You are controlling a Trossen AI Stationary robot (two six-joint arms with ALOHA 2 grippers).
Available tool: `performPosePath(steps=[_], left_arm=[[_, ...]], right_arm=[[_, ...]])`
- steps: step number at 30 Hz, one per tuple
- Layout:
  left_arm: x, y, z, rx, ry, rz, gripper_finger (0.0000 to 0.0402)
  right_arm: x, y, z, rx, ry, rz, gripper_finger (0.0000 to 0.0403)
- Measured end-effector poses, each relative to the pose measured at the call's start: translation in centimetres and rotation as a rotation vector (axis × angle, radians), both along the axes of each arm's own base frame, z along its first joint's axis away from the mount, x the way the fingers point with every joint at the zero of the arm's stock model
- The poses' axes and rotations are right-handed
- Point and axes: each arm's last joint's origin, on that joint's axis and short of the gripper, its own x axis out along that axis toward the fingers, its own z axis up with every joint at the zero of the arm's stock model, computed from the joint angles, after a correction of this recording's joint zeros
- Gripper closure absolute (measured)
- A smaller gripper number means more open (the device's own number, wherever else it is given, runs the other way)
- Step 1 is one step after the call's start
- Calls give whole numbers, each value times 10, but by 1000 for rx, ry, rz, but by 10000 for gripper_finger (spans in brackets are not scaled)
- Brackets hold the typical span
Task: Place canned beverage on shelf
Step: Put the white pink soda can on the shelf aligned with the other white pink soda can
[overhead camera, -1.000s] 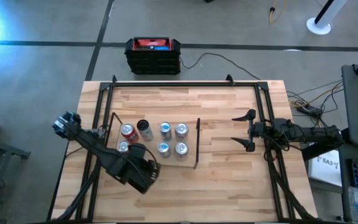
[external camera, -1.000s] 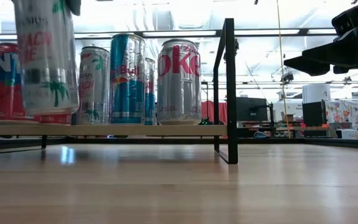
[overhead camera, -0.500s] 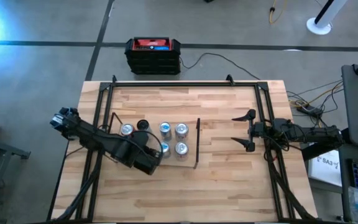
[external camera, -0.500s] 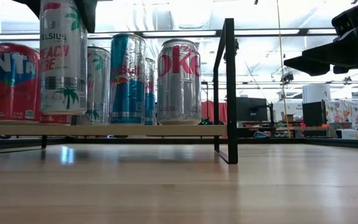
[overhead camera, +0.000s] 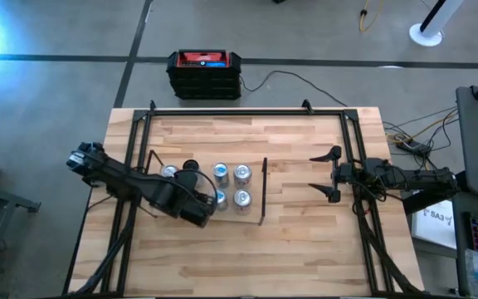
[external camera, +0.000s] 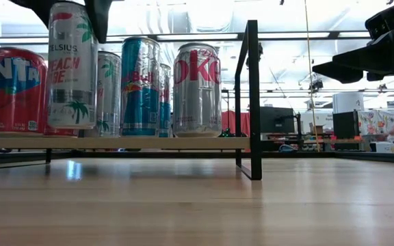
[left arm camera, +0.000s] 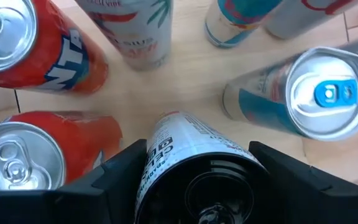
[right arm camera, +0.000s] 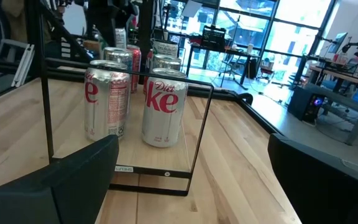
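The left hand (left arm camera: 197,186) is clamped on a white Celsius can (external camera: 72,65), one finger on each side of it in the left wrist view. A second ago that can hung tilted at the near left end of the shelf (external camera: 115,142), in front of the red Fanta can (external camera: 14,89). Half a second ago it had come upright and moved in toward the row. Now it stands upright between the Fanta can and the second Celsius can (external camera: 108,92), its base down at or just above the board; whether it touches cannot be told.

In the high view the left arm has swung from the near left corner of the shelf up over the left-hand cans, and its hand now covers the spot beside the near blue-topped can (overhead camera: 219,198).

The other cans have not moved: the blue Red Bull can (external camera: 140,85) and the Diet Coke can (external camera: 197,89) stand by the black bar (external camera: 252,96) as before.

The right hand (overhead camera: 332,174) waits at the table's (overhead camera: 305,241) right edge, fingers wide apart, unchanged across the frames.
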Motion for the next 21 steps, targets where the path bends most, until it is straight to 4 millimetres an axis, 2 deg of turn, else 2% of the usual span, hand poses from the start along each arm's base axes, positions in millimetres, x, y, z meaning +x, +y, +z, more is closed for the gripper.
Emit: performPosePath(steps=[16,21], left_arm=[[3,8,-3,-1,-3,71,152],[2,9,-13,4,10,95,152]], right_arm=[[0,0,0,-1,0,0,5],[0,0,0,-1,0,0,5]])
